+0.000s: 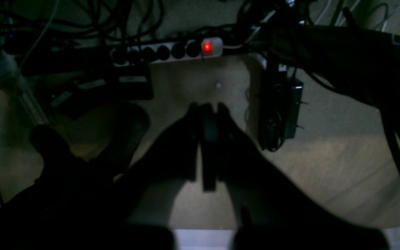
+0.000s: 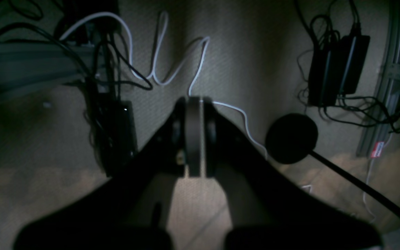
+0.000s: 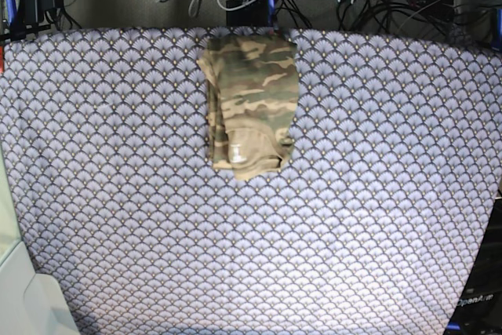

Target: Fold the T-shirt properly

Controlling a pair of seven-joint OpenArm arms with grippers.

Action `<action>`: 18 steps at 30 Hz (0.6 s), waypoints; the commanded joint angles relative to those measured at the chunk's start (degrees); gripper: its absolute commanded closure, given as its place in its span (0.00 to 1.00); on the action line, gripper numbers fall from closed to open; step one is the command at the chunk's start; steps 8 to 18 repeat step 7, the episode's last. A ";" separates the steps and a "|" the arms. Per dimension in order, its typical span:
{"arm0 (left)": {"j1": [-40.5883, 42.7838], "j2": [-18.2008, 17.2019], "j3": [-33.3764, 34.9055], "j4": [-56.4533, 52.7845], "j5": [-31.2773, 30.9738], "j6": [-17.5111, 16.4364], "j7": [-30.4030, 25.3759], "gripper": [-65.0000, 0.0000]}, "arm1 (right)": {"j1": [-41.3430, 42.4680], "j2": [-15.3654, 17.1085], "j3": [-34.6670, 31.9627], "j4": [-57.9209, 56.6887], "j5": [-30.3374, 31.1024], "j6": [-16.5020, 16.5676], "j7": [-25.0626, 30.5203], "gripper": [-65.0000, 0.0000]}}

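Note:
The camouflage T-shirt (image 3: 251, 92) lies folded into a narrow rectangle at the far middle of the purple scallop tablecloth (image 3: 235, 256). Its pale neck label (image 3: 236, 149) shows at the near end. No gripper touches it. In the left wrist view my left gripper (image 1: 208, 111) is shut with nothing in it, pointing down at the dim carpeted floor. My right gripper (image 2: 193, 104) is likewise shut and empty over the floor in the right wrist view. Both wrist cameras see only the floor, not the shirt.
A power strip (image 1: 172, 51) with a lit red switch, black power bricks (image 1: 280, 111) (image 2: 337, 69), a white cable (image 2: 158, 69) and a dark round disc on a stalk (image 2: 292, 138) lie below the grippers. An aluminium frame (image 2: 387, 86) stands at the right. A white box (image 3: 23, 288) sits at the table's near left corner.

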 commanded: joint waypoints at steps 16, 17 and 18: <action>-0.04 0.04 0.12 0.03 -0.03 0.13 -0.08 0.99 | -0.50 1.09 -0.18 0.00 -0.21 -0.18 1.04 1.00; -0.04 0.04 0.12 0.03 -0.03 0.13 -0.08 0.99 | -0.50 1.09 -0.18 0.00 -0.21 -0.18 1.04 1.00; -0.04 0.04 0.12 0.03 -0.03 0.13 -0.08 0.99 | -0.50 1.09 -0.18 0.00 -0.21 -0.18 1.04 1.00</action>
